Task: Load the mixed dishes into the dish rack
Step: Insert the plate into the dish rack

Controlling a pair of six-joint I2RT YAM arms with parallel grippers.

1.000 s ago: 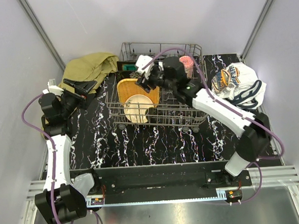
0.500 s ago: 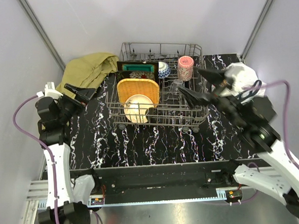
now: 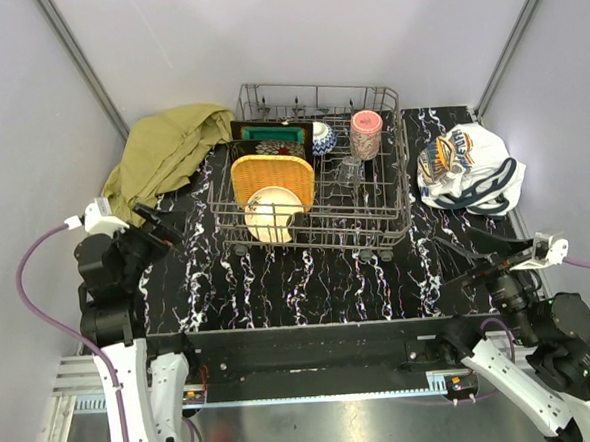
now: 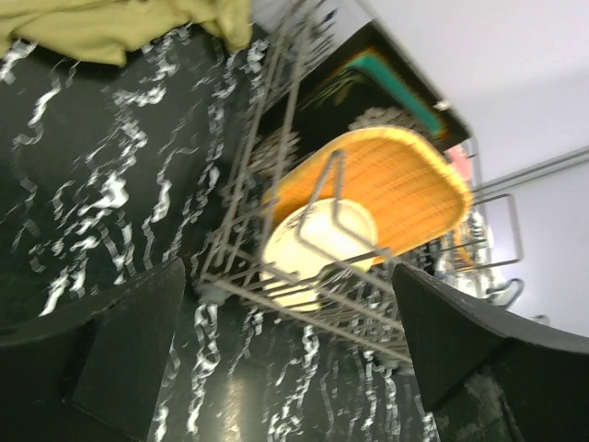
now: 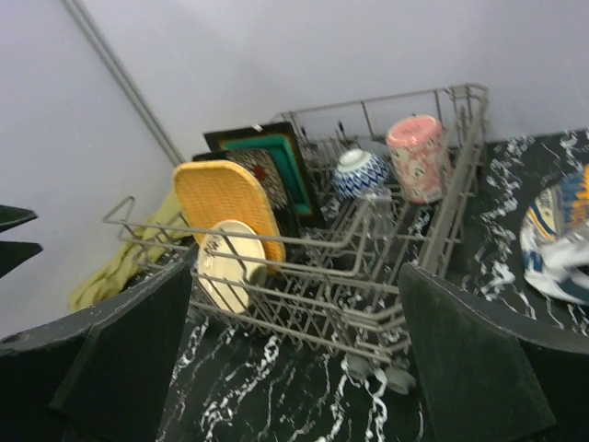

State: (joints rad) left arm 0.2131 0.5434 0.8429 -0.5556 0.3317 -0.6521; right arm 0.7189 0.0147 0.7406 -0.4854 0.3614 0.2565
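Black marbled tabletop (image 3: pixel 309 280) runs as an open strip along its near edge, where the left gripper (image 3: pixel 159 226) and right gripper (image 3: pixel 470 255) hang well apart, each spread wide and holding nothing. Beyond, the dish rack (image 3: pixel 398 165) sits toward the back wall, its long axis left to right. Inside, the cream round plate (image 3: pixel 272 214), orange woven plate (image 3: pixel 272 177) and teal plate (image 3: pixel 267 134) stand on edge facing the near side. The pink cup (image 3: pixel 366 133) sits far right, with what seems a clear glass (image 3: pixel 349 171) before it.

A robotics lab test cell. Bare grey walls (image 3: pixel 293 31) and aluminium struts (image 3: pixel 81 64) box in a black marbled table (image 3: pixel 309 280), where a dish rack (image 3: pixel 345 223) stands; the left arm (image 3: pixel 103 283) and right arm (image 3: pixel 557 330) are bolted to a metal rail (image 3: pixel 69 373).
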